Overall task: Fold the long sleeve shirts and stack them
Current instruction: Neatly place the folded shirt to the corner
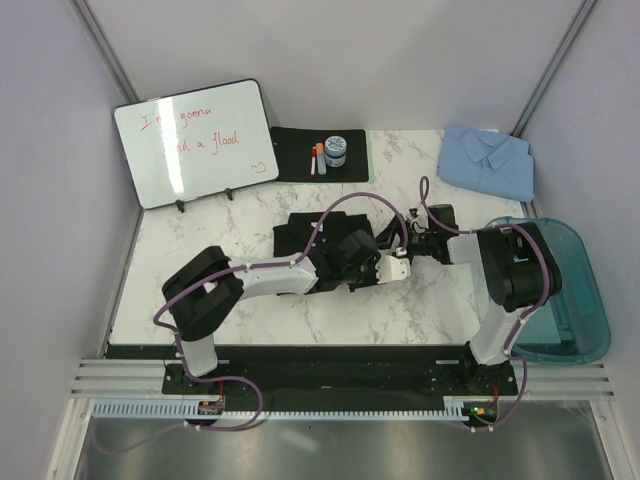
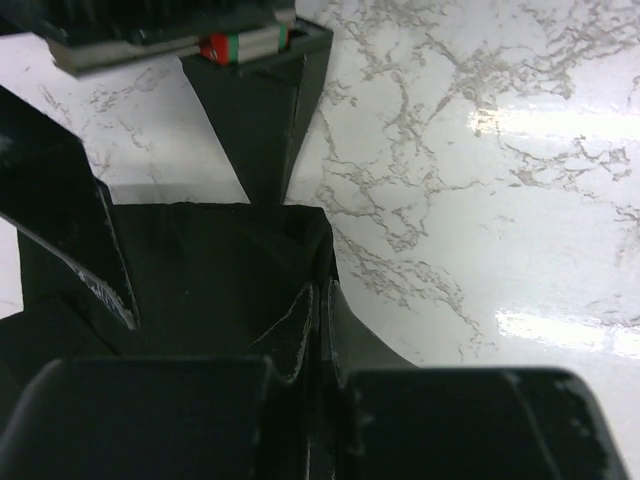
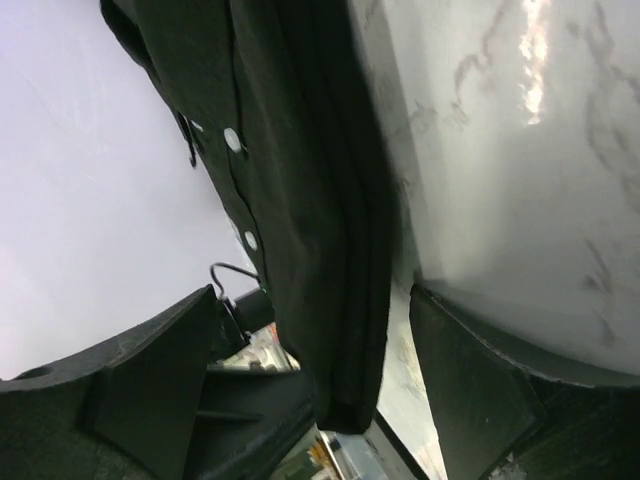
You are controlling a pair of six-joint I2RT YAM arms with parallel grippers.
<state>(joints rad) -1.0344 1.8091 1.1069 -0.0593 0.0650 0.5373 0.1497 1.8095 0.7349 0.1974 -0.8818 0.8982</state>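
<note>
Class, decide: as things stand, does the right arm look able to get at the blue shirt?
Probably yes: the blue shirt lies uncovered at the far right, nothing between, though the open right tool straddles the black shirt's edge.

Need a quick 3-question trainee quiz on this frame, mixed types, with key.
1. True or false: the light blue shirt lies at the far right corner of the table.
2. Which gripper is shut on the black shirt? A left, B right, C neither.
3. What sits on the green-edged mat?
Key: 1 true. 2 A, the left gripper. 3 markers and a jar.
</note>
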